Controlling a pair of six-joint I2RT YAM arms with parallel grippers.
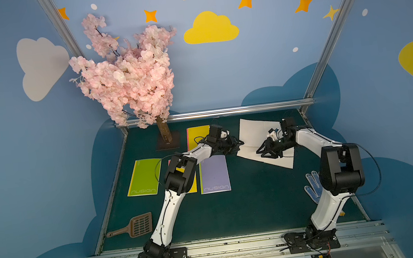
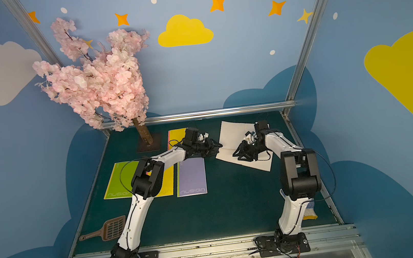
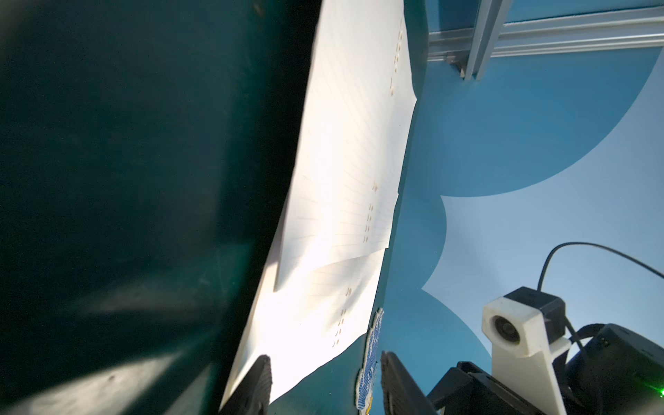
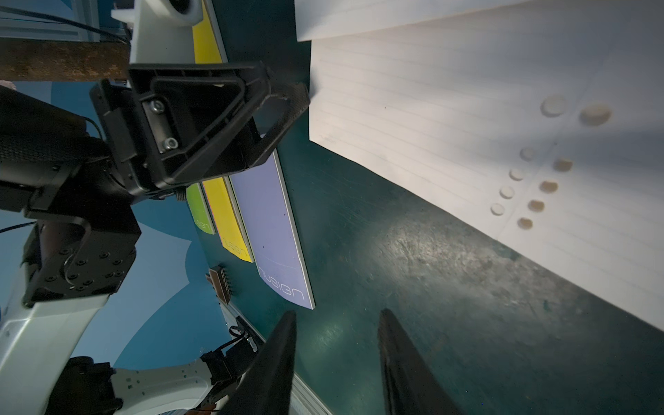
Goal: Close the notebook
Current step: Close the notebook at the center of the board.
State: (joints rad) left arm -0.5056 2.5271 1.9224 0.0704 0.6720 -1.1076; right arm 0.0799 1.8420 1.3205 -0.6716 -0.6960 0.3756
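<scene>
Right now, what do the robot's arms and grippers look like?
The left arm and right arm: white shells, black joints, thin black cables looping alongside. The left gripper and right gripper: black triangular frames, tapered fingers, a white camera mount at each wrist.

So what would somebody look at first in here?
Probably the big pink blossom tree in the far left corner. Then the open white notebook at the far right, with the left end effector and right end effector at it, and the bright green notebook and purple notebook lying closed nearer the middle.
</scene>
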